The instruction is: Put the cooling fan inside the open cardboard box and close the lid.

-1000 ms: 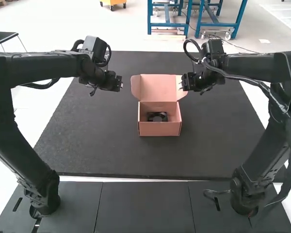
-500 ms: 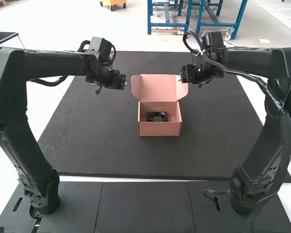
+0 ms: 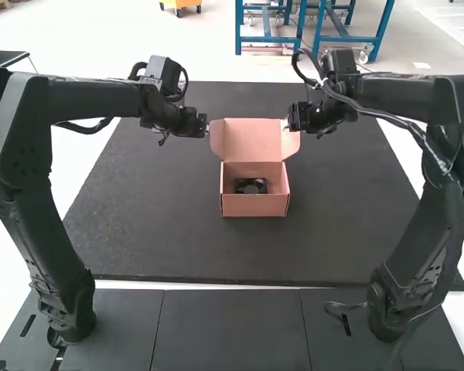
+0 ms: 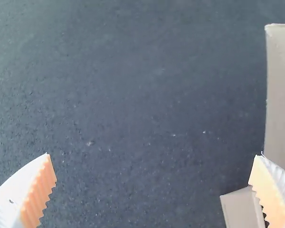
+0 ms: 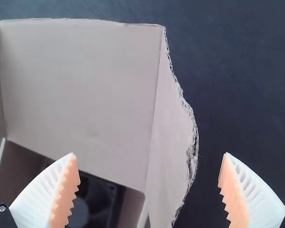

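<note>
The cooling fan (image 3: 250, 185) lies in the cardboard box (image 3: 255, 205), under the upright lid (image 3: 247, 139); the right gripper (image 5: 148, 156), fingers spread wide, straddles the lid's side flap (image 5: 173, 142); the left gripper (image 4: 153, 159) is even wider, one finger just beside the lid's other edge. The lid looks like light, thin card, likely to crease; better pushed high on its panel than pinched.

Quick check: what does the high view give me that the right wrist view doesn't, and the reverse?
High view: the whole cardboard box on the black mat, the left claw beside the lid's left edge, the right claw at its right flap. Right wrist view: the flap's ragged edge up close, framed by that claw's open fingers. Both: the raised lid and the cooling fan inside the box.
</note>
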